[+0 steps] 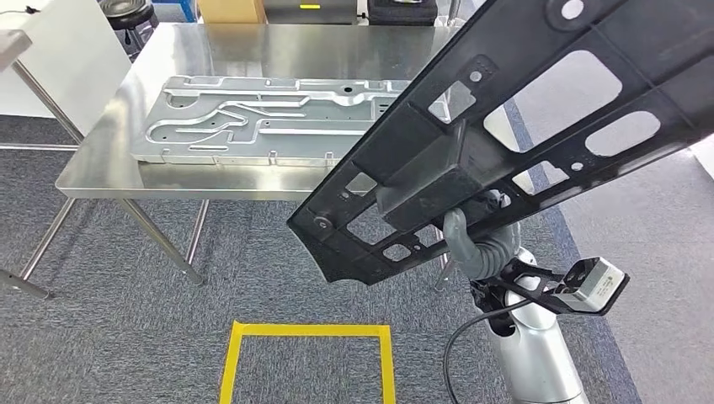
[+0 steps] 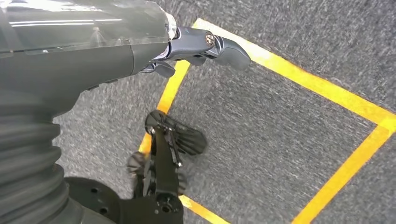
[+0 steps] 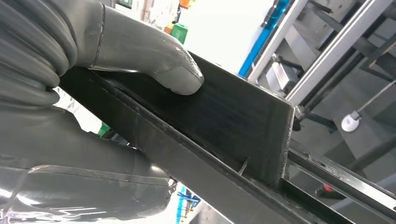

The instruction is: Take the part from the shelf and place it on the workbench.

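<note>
Your right hand [image 1: 482, 244] grips the black part [image 1: 505, 135] underneath, tilted to clear the workbench [image 1: 109, 172]. Left hand [image 2: 205, 46]: open and empty.

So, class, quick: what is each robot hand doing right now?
Left robot hand: holds nothing, open.
Right robot hand: holding the black part.
</note>
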`<state>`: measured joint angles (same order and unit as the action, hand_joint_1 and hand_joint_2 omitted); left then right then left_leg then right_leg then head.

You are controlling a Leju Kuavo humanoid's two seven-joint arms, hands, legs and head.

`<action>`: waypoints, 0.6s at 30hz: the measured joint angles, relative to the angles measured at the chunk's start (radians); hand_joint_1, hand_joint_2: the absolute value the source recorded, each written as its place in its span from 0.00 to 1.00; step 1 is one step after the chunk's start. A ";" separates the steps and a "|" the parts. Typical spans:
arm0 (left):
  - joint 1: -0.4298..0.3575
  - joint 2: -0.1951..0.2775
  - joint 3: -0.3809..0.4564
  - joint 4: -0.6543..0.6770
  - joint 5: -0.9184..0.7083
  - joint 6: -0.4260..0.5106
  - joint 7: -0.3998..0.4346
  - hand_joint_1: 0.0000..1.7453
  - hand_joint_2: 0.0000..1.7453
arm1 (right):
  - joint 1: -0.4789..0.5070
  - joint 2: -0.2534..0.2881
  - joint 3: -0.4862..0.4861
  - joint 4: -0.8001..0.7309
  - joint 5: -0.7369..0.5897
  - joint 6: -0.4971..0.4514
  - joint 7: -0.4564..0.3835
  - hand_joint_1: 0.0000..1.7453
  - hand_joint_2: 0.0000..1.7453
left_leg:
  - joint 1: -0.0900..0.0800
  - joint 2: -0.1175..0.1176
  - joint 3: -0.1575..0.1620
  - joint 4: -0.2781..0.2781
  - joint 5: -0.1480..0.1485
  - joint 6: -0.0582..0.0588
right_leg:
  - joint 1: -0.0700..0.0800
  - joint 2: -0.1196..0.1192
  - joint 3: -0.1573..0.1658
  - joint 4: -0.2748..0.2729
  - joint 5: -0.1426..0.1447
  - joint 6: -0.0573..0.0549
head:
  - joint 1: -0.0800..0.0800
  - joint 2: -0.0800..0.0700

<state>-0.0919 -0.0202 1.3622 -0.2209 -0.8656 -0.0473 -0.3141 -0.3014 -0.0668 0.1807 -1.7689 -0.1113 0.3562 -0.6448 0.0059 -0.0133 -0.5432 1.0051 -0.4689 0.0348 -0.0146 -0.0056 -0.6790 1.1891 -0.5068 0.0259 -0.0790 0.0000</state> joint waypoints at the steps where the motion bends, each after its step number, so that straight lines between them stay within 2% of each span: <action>1: -0.001 -0.001 0.001 0.000 0.001 -0.001 -0.001 0.00 1.00 | -0.005 0.000 0.001 0.000 -0.001 0.000 0.002 1.00 1.00 | 0.000 -0.001 0.011 0.000 -0.008 -0.004 | 0.001 0.000 0.021 -0.067 0.041 -0.002 | 0.000 0.000; 3: -0.003 -0.002 0.003 0.000 0.004 -0.003 -0.002 0.00 1.00 | -0.015 0.000 0.003 0.001 -0.003 0.000 0.003 1.00 1.00 | -0.001 -0.002 0.022 -0.001 -0.022 -0.016 | 0.006 0.001 0.049 -0.154 0.076 -0.011 | 0.000 0.000; 5: -0.004 -0.004 0.004 0.000 0.006 -0.004 -0.004 0.00 1.00 | -0.020 -0.001 0.004 0.001 -0.005 0.000 0.004 1.00 1.00 | -0.002 -0.002 0.026 0.003 -0.027 -0.030 | 0.010 0.002 0.056 -0.169 0.070 -0.026 | 0.000 0.000; 7: -0.004 -0.005 0.004 0.000 0.007 -0.006 -0.004 0.00 1.00 | -0.024 -0.002 0.005 0.001 -0.006 0.002 0.005 1.00 1.00 | 0.001 0.000 0.028 0.023 -0.034 -0.040 | 0.008 0.003 0.073 -0.176 0.070 -0.040 | 0.000 0.000; 8: -0.004 -0.006 0.004 0.000 0.007 -0.007 -0.005 0.00 1.00 | -0.027 -0.003 0.005 0.001 -0.006 0.003 0.006 1.00 1.00 | 0.002 0.002 0.014 0.055 -0.045 -0.044 | 0.006 0.002 0.082 -0.179 0.066 -0.046 | 0.000 0.000; 9: -0.005 -0.007 0.004 0.000 0.007 -0.007 -0.005 0.00 1.00 | -0.030 -0.003 0.006 0.002 -0.007 0.003 0.006 1.00 1.00 | 0.004 0.004 -0.014 0.107 -0.064 -0.046 | 0.006 0.001 0.091 -0.181 0.062 -0.050 | 0.000 0.000; 11: -0.005 -0.008 0.004 0.000 0.007 -0.008 -0.005 0.00 1.00 | -0.033 -0.003 0.008 0.004 -0.009 0.004 0.006 1.00 1.00 | 0.006 0.005 -0.096 0.241 -0.111 -0.053 | 0.008 0.001 0.104 -0.182 0.050 -0.055 | 0.000 0.000; 12: -0.004 -0.008 0.005 0.000 0.008 -0.007 -0.005 0.00 1.00 | -0.033 -0.003 0.008 0.007 -0.009 0.004 0.007 1.00 1.00 | 0.006 0.005 -0.132 0.287 -0.125 -0.055 | 0.008 0.001 0.110 -0.182 0.043 -0.056 | 0.000 0.000; 13: -0.002 -0.009 0.005 0.000 0.008 -0.007 -0.004 0.00 1.00 | -0.033 -0.004 0.008 0.009 -0.010 0.003 0.009 1.00 1.00 | 0.006 0.006 -0.152 0.299 -0.120 -0.056 | 0.009 0.002 0.119 -0.182 0.036 -0.056 | 0.000 0.000; 14: -0.001 -0.009 0.005 0.000 0.008 -0.006 -0.004 0.00 1.00 | -0.033 -0.004 0.009 0.011 -0.010 0.003 0.011 1.00 1.00 | 0.006 0.006 -0.155 0.273 -0.093 -0.054 | 0.009 0.002 0.128 -0.182 0.029 -0.055 | 0.000 0.000; 16: 0.000 -0.009 0.007 0.000 0.008 -0.006 -0.004 0.00 1.00 | -0.035 -0.004 0.010 0.012 -0.010 0.002 0.014 1.00 1.00 | 0.005 0.007 -0.123 0.145 0.003 -0.046 | 0.009 0.002 0.150 -0.182 0.013 -0.051 | 0.000 0.000; 17: 0.000 -0.009 0.008 0.000 0.008 -0.006 -0.004 0.00 1.00 | -0.038 -0.004 0.011 0.013 -0.010 0.001 0.015 1.00 1.00 | 0.002 0.008 -0.105 0.083 0.031 -0.042 | 0.010 0.002 0.158 -0.182 0.005 -0.047 | 0.000 0.000; 18: -0.001 -0.009 0.009 0.000 0.008 -0.006 -0.003 0.00 1.00 | -0.040 -0.004 0.012 0.013 -0.009 0.001 0.017 1.00 1.00 | -0.001 0.010 -0.091 0.043 0.046 -0.036 | 0.011 0.002 0.163 -0.182 -0.001 -0.042 | 0.000 0.000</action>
<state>-0.0931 -0.0296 1.3709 -0.2209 -0.8572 -0.0530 -0.3171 -0.3419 -0.0706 0.1931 -1.7555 -0.1207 0.3569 -0.6278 0.0051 -0.0036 -0.6342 1.0478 -0.4231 -0.0014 -0.0037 -0.0036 -0.5159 1.0067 -0.5083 -0.0156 -0.0792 0.0000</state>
